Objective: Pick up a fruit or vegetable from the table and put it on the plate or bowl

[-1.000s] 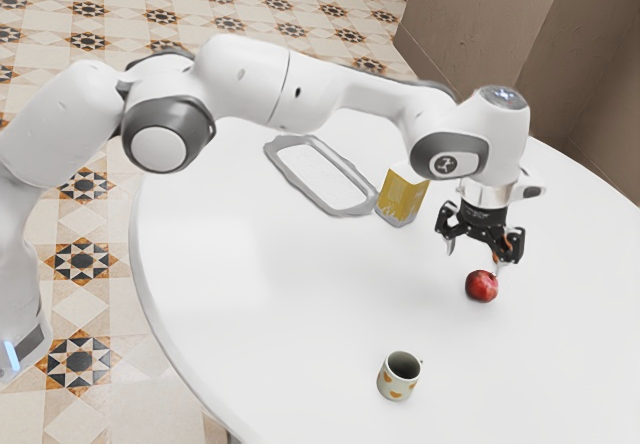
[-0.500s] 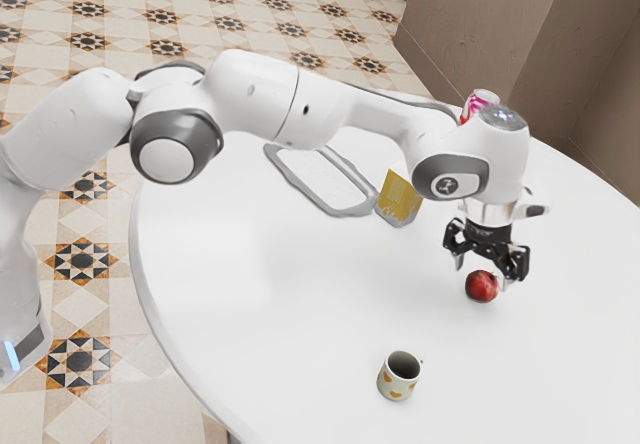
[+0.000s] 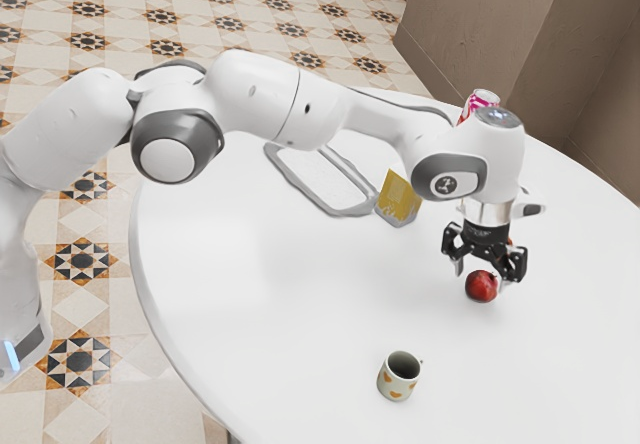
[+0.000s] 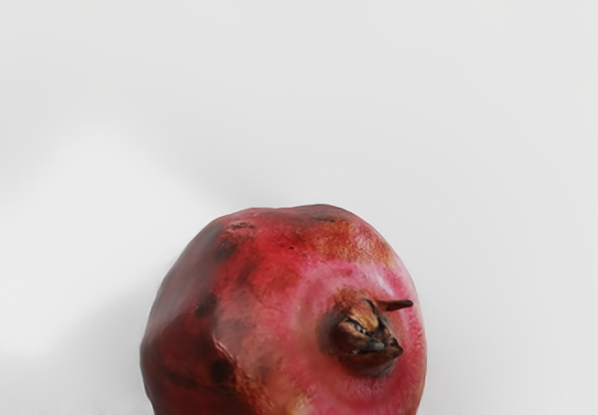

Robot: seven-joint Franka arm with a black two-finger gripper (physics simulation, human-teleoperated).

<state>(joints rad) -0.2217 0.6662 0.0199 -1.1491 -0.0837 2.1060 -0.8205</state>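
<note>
Red pomegranate (image 3: 482, 286) lies just beneath spread fingers (image 3: 518, 266)

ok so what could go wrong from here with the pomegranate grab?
1. The pomegranate is round: the open gripper hovering over it could nudge it into rolling if off-centre.
2. The yellow box stands between it and the plate; a low carry may clip it.

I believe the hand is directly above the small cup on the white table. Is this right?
No. The hand is directly above the red fruit on the white table, not the small cup, which stands apart near the table's edge. The exterior view shows this.
</note>
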